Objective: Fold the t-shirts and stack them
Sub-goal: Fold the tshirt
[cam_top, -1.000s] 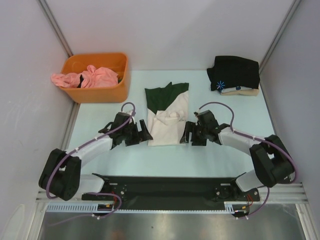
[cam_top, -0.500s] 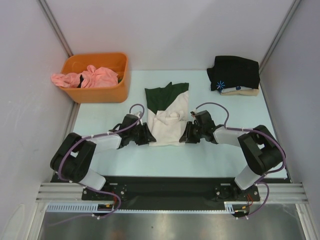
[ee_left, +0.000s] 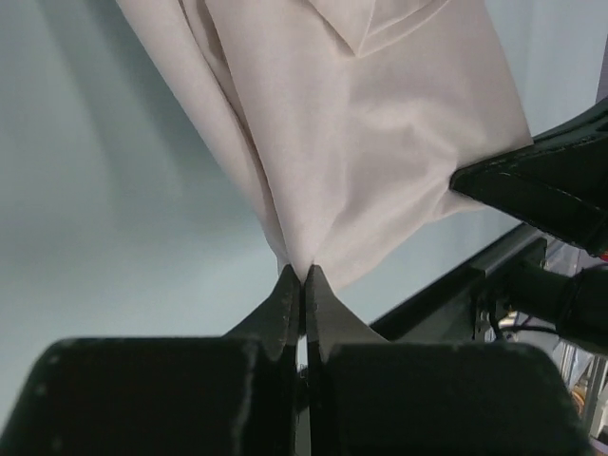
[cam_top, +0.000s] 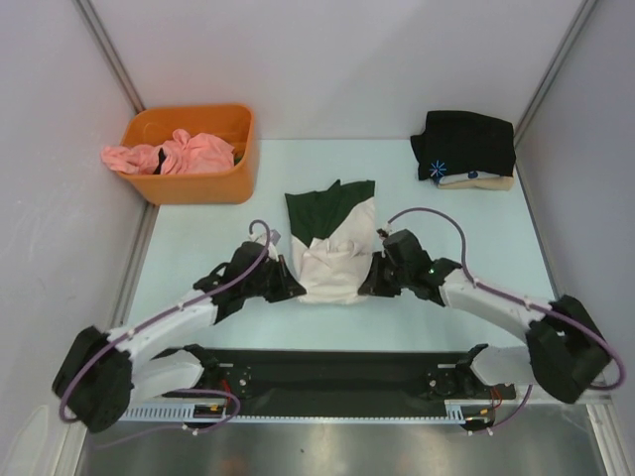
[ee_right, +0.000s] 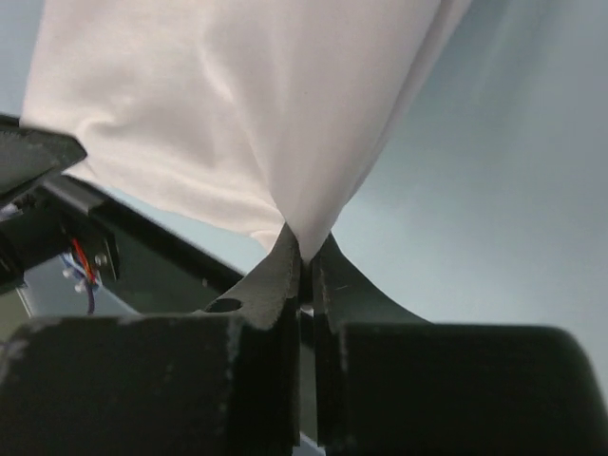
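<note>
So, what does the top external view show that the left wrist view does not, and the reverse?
Only the top external view shows the orange plastic bin holding crumpled pink cloth shirts, the folded black shirt lying on a beige shirt, and the dark green sleeves of the cream cloth t-shirt. Only the left wrist view shows, close up, the left gripper shut on a pinched edge of that cloth. Both show the cream cloth t-shirt, the right gripper at its opposite side and the pale table.

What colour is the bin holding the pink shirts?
The bin is orange, seen best in the top external view.
</note>
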`<state>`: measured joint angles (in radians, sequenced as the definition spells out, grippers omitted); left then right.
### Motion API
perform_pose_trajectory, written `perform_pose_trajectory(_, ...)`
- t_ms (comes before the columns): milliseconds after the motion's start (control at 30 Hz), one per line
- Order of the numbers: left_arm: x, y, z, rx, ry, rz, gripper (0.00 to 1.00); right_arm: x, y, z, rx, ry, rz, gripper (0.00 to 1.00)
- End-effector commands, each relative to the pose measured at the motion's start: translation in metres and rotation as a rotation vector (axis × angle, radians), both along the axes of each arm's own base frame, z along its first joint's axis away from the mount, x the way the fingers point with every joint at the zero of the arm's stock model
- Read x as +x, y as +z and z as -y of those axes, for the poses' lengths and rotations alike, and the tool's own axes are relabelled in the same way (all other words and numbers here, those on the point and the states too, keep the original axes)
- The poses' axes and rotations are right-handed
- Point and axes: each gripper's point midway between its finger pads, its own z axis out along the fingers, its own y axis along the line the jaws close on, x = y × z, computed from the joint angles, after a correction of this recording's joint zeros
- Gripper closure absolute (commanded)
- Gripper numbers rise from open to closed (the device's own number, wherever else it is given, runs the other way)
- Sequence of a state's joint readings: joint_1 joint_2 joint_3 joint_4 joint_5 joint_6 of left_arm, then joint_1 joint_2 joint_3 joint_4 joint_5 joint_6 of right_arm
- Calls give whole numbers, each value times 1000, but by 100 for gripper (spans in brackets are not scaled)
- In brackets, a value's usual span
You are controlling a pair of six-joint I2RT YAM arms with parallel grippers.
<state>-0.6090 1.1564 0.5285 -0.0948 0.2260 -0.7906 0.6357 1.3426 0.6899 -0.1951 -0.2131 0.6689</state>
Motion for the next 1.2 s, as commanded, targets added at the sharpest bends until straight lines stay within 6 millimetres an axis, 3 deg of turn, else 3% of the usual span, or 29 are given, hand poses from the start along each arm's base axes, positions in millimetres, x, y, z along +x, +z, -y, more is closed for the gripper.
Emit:
perform_pose_trajectory(0,-42,-7,-19,48,21,-96,100,-47,4,19,-120,-39,-54,100)
perform_pose_trajectory(33,-55,-5,-19,43,16,-114,100,-65,9,13,-125,-34,-62,100)
perform_pose_trajectory(67,-61,11,-19,6,13,-74,100,-82,17,16,-127,-21,-60,100)
perform_pose_trajectory(100,-79,11,-23,22,0,-113,100,-87,20,19,-144,-37,-40,100)
perform_pose_trajectory(133,-85,18,-25,9,0,-103,99,-107,25,10,-126,-20,-55,100)
perform_pose_trajectory(167,-90,31,-29,-17,3,-71,100,-118,28,16,-137,-19,-60,100)
perform_pose_trajectory(267,-103,39,-55,55,54,-92,100,-133,43,17,-134,-32,-47,100)
perform_pose_trajectory(300,-99,59,-57,41,60,-42,100,-128,49,19,-141,-50,-21,100)
perform_pose_trajectory(333,-96,66,-59,49,66,-23,100,-123,64,16,-121,-63,2,100)
perform_pose_trajectory(400,-87,82,-59,83,64,7,100,-109,70,26,-159,-86,28,100)
perform_pose_trajectory(433,-80,85,-60,109,81,21,100,-102,83,24,-143,-82,47,100)
perform_pose_trajectory(567,-54,103,-51,162,88,53,100,-61,98,38,-140,-139,58,100)
perform_pose_trajectory(700,-14,123,-49,146,115,82,99,-35,105,42,-96,-115,33,100)
perform_pose_trajectory(833,21,130,-45,142,104,77,99,-6,100,48,-130,-104,26,100)
perform_pose_trajectory(867,31,123,-43,162,101,54,100,0,99,48,-128,-104,25,100)
perform_pose_trajectory(933,49,127,-43,167,97,60,100,13,99,52,-123,-118,19,100)
perform_pose_trajectory(967,58,117,-41,191,86,35,100,19,95,51,-130,-107,12,100)
perform_pose_trajectory(1067,88,117,-40,204,91,31,100,38,88,54,-133,-117,-1,100)
perform_pose_trajectory(1167,108,111,-41,222,90,20,100,56,84,58,-136,-122,-3,100)
